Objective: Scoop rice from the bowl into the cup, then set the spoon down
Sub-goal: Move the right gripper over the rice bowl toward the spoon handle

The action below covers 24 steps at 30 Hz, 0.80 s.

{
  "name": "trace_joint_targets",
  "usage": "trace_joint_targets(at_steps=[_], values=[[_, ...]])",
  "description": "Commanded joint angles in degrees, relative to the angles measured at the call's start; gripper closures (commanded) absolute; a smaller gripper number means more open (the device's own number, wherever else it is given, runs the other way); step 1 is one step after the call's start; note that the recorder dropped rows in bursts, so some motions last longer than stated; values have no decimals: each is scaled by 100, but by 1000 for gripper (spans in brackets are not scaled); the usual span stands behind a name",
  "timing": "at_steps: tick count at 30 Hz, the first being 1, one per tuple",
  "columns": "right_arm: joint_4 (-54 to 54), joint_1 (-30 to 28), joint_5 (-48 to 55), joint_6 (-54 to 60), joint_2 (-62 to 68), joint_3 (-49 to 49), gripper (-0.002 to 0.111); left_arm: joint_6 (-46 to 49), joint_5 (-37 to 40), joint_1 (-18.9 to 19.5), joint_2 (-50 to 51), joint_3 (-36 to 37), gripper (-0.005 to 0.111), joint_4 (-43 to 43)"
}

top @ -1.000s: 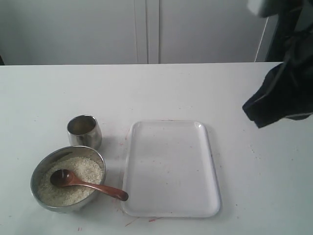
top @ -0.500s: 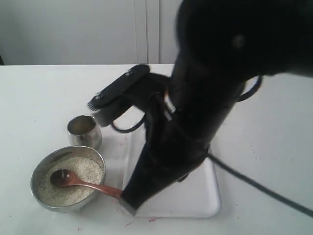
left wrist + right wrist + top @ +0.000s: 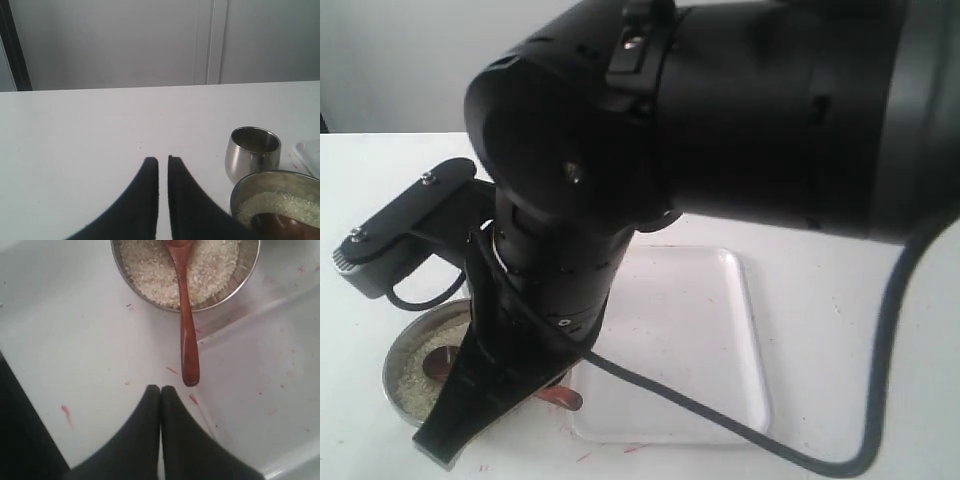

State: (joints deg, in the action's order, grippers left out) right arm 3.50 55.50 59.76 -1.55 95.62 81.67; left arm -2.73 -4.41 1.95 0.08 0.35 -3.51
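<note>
The steel bowl point(image 3: 250, 270) holds white rice point(image 3: 150, 270), and the brown wooden spoon point(image 3: 187, 330) rests head-down in it with its handle out over the rim. My right gripper point(image 3: 160, 388) is shut and empty, its tips just short of the handle's end. In the exterior view that arm hides the cup and much of the bowl point(image 3: 392, 365); the handle end of the spoon point(image 3: 563, 398) peeks out. In the left wrist view the cup point(image 3: 252, 150) stands just behind the bowl point(image 3: 245, 187). My left gripper point(image 3: 163, 159) is slightly open, empty, above bare table beside them.
A clear plastic tray point(image 3: 720, 350) lies right of the bowl, its edge point(image 3: 260, 370) close to the spoon handle. Small red flecks mark the white table around the bowl. A grey wall runs behind the table.
My right arm has swung in from the far right and down toward the bowl, now covering the cup and part of the bowl. Bowl, spoon and tray have not moved.
</note>
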Motion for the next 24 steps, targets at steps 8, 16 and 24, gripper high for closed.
trace_joint_targets(at_steps=[8, 16, 24], values=[[18, 40, -60, 155, 374, 55, 108, -8, -23, 12, -8, -35, 92, -32], [-49, 40, -205, 155, 383, 55, 85, -8, -23, 12, -8, -35, 92, -32], [-111, 40, -217, 574, 383, 55, 65, -8, -23, 12, -8, -35, 92, -32]])
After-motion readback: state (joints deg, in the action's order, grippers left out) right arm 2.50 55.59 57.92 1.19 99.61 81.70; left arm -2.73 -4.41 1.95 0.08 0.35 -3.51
